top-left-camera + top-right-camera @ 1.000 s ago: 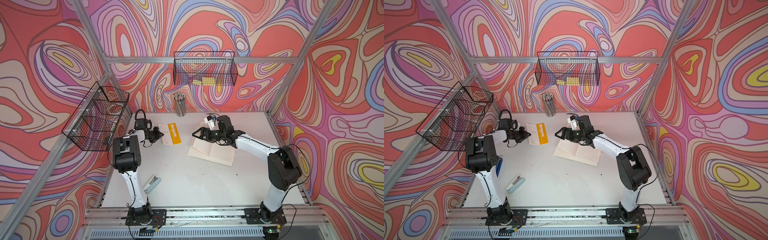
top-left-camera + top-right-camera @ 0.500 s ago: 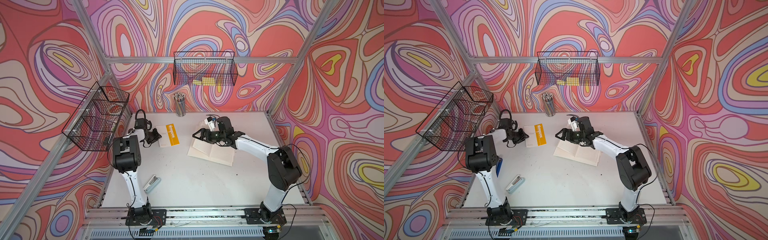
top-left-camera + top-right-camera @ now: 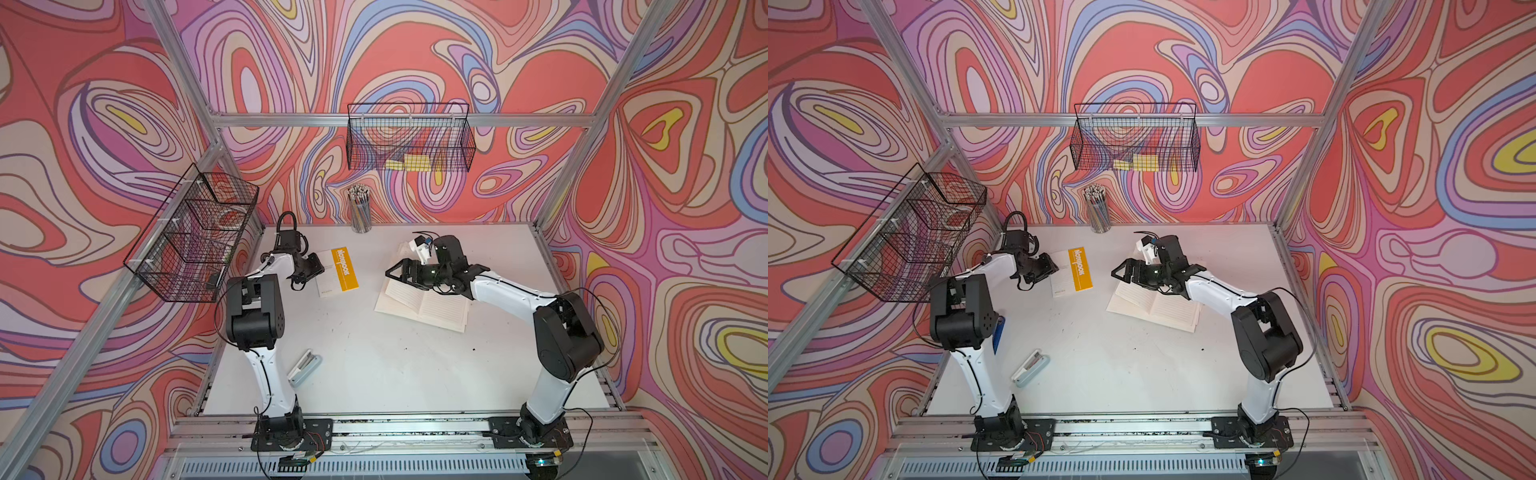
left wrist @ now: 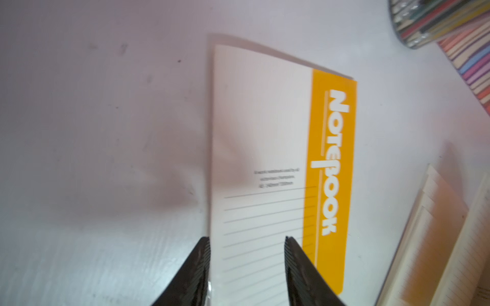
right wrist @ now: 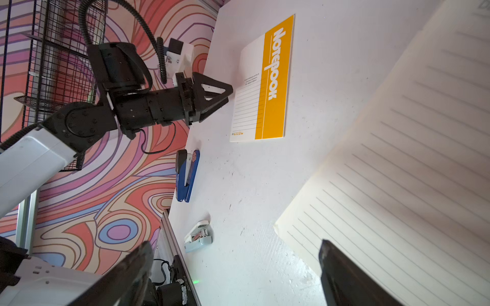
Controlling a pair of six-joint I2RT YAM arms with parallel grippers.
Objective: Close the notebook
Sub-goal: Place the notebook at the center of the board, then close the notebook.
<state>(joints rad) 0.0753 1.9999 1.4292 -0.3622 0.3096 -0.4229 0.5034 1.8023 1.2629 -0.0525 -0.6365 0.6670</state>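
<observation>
Two notebooks lie on your desk (image 3: 374, 353). The closed notebook (image 3: 336, 272), white with an orange band, sits flat left of centre in both top views, towards the back. The open notebook (image 3: 424, 301) lies right of centre, lined pages up, well apart from the closed one; it is not yet shut.

Your left gripper (image 4: 246, 265) points at the closed notebook's left edge. Check the left wrist view: its jaws stand partly apart over the cover, with nothing clamped between them. Whether a fingertip touches the cover, you cannot tell.

Your right gripper (image 5: 233, 278) hangs over the upper left part of the open notebook in both top views. Its jaws stand wide apart and hold nothing. In the right wrist view one finger (image 5: 344, 278) overlaps the edge of the lined page and the other is off the page; whether either touches anything, you cannot tell.

You also have a pale stapler (image 3: 304, 365) near the lower left of the desk and a blue stapler (image 5: 187, 174) at the desk's left edge, beside the left arm. A pencil cup (image 3: 359, 208) stands at the back edge. A back basket (image 3: 409, 141) hangs upper centre, a side basket (image 3: 191, 232) at the left wall.
</observation>
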